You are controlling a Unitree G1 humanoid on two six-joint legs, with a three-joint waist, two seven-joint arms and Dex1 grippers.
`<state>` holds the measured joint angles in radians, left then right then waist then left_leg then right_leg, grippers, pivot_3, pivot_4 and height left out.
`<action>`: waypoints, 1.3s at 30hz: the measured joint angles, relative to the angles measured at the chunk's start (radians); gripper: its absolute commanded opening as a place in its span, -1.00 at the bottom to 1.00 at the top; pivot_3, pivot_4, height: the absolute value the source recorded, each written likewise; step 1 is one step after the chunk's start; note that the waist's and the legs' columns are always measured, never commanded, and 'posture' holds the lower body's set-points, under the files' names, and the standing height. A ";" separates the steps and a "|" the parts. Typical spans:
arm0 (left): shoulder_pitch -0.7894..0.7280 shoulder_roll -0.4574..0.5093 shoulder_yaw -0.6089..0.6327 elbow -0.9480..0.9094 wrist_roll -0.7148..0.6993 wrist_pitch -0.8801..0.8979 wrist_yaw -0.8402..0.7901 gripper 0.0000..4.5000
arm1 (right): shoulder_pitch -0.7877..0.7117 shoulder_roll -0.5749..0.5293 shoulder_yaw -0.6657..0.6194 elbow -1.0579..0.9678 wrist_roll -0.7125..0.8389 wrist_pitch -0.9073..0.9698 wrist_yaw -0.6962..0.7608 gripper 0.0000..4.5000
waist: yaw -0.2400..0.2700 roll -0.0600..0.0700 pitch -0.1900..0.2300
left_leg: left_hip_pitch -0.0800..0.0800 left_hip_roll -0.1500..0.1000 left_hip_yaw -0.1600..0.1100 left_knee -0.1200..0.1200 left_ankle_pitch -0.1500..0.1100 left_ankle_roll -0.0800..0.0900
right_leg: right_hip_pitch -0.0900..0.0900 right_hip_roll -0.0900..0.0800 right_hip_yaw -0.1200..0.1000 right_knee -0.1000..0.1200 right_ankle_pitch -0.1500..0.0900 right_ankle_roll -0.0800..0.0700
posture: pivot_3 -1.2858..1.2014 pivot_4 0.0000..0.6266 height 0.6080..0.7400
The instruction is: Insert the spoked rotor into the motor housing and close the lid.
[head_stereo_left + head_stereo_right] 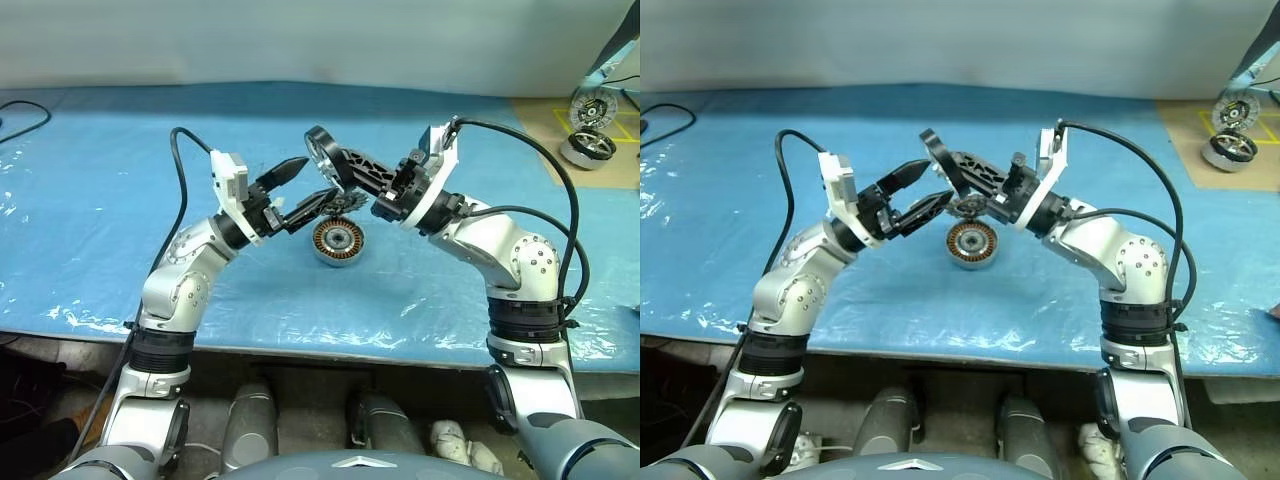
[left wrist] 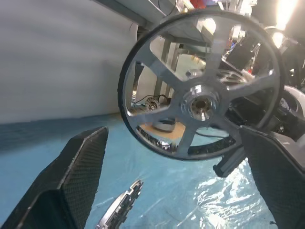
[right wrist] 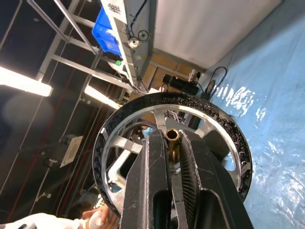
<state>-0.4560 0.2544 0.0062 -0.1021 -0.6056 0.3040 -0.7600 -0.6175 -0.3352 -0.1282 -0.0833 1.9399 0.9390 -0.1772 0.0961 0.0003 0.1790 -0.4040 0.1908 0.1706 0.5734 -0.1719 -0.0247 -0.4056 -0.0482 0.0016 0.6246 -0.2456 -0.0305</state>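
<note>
The spoked rotor (image 1: 320, 152), a black ring with silver spokes, hangs tilted on edge above the table. My right gripper (image 3: 171, 143) is shut on its central hub. My left gripper (image 1: 312, 181) is open just left of the rotor, which shows between the left fingers (image 2: 71, 176) without touching them. The motor housing (image 1: 337, 241), with copper windings inside, stands on the blue table below both grippers. The finned grey lid (image 1: 347, 203) shows just behind the housing, under the left gripper's lower finger. I cannot tell whether it rests flat.
The blue plastic table cover (image 1: 120, 180) stretches wide on both sides. Brown cardboard at the far right carries silver spoked wheels (image 1: 590, 125). A black cable (image 1: 25, 118) lies at the far left. The table's front edge runs close to the arms.
</note>
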 measured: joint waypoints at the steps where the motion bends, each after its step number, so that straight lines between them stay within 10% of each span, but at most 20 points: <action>1: 0.000 0.001 0.000 0.010 0.008 -0.002 0.001 0.98 | 0.000 0.000 0.000 0.000 0.002 0.000 0.001 -1.00 | 0.000 0.000 0.000 | 0.000 0.000 0.000 0.000 0.000 0.000 | 0.000 0.000 0.000 0.000 0.000 0.000 | 0.03 -0.52 1.00; 14: 0.008 0.072 0.053 -0.148 -0.111 0.120 0.003 0.98 | 0.000 -0.017 0.010 -0.005 0.003 0.000 0.024 -1.00 | 0.000 0.000 0.000 | -0.001 0.000 -0.001 0.001 0.000 0.000 | 0.000 0.000 0.000 0.001 0.000 0.000 | 0.03 -0.52 1.00; 19: 0.042 0.091 0.057 -0.168 -0.143 0.160 0.005 0.44 | -0.001 -0.029 0.023 -0.005 0.003 0.008 0.029 -1.00 | 0.000 0.000 0.000 | 0.000 0.000 -0.001 0.002 0.000 0.000 | 0.000 0.000 0.000 0.001 0.000 0.000 | 0.03 -0.52 1.00; 39: 0.030 0.046 0.055 -0.185 -0.143 0.138 0.007 0.44 | -0.010 -0.057 0.040 -0.004 0.004 0.011 0.045 -1.00 | 0.000 0.000 0.000 | 0.000 0.000 -0.001 0.003 0.000 0.000 | 0.000 0.000 0.000 0.001 0.000 0.000 | 0.03 -0.52 1.00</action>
<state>-0.4257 0.3001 0.0608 -0.2872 -0.7489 0.4424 -0.7531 -0.6280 -0.3921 -0.0882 -0.0875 1.9434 0.9499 -0.1320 0.0966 0.0002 0.1790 -0.4045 0.1907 0.1701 0.5760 -0.1719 -0.0246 -0.4051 -0.0484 0.0016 0.6259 -0.2455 -0.0305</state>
